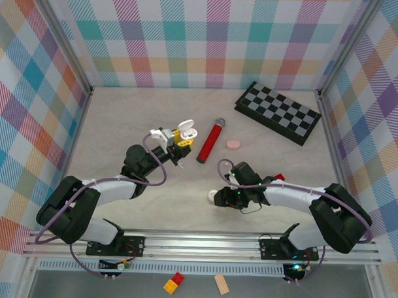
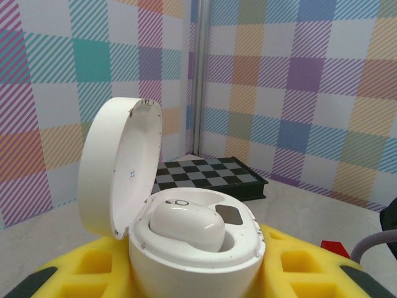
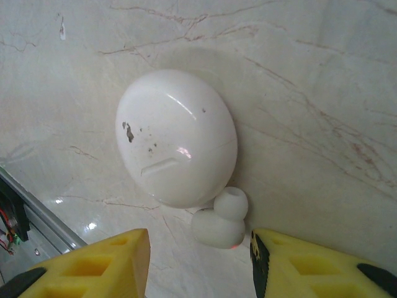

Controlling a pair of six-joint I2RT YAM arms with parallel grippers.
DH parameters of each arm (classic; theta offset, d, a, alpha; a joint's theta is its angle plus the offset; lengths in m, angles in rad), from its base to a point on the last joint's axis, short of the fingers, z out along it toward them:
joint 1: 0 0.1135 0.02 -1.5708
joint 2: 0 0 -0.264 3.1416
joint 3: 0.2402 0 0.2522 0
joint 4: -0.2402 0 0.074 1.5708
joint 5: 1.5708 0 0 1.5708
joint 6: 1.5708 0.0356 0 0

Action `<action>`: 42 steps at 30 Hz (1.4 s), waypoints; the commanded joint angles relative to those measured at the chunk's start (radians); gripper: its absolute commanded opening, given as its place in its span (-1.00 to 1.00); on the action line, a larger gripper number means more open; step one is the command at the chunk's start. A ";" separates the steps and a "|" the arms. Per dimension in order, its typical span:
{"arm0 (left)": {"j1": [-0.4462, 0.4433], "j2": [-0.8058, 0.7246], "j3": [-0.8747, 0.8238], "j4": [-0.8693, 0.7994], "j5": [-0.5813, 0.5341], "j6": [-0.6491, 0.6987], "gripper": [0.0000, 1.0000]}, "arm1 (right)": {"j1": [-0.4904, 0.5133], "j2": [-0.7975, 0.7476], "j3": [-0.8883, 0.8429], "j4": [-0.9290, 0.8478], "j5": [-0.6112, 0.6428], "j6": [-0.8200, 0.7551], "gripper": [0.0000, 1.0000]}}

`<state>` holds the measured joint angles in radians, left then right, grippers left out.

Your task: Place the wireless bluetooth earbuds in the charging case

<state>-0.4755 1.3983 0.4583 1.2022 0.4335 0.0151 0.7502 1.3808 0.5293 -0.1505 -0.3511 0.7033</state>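
My left gripper [image 1: 178, 139] is shut on an open white charging case [image 2: 186, 248], held up off the table with its lid [image 2: 118, 167] hinged back to the left. One white earbud [image 2: 186, 225] sits in the case's left slot. The right slot [image 2: 231, 215] is bare, showing a dark contact. My right gripper [image 3: 200, 261] points down at the table, open. Another white earbud [image 3: 218, 225] lies between its yellow fingers [image 3: 93, 264], nearer the right one. That earbud rests against a closed white case [image 3: 177, 152], which peeks out beside the right gripper [image 1: 218, 197].
A red cylindrical microphone [image 1: 210, 141] and a pink disc [image 1: 233, 144] lie mid-table. A folded checkerboard [image 1: 278, 112] sits at the back right. A small red piece [image 1: 280, 177] lies by the right arm. Plaid walls close in three sides.
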 commanded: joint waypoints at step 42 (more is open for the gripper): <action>0.014 0.010 0.025 -0.024 -0.006 -0.038 -0.43 | 0.053 0.019 0.059 -0.084 0.059 -0.073 -0.03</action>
<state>-0.4728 1.4139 0.4553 1.1774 0.4259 -0.0334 0.7837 1.4208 0.6003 -0.2146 -0.2733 0.6163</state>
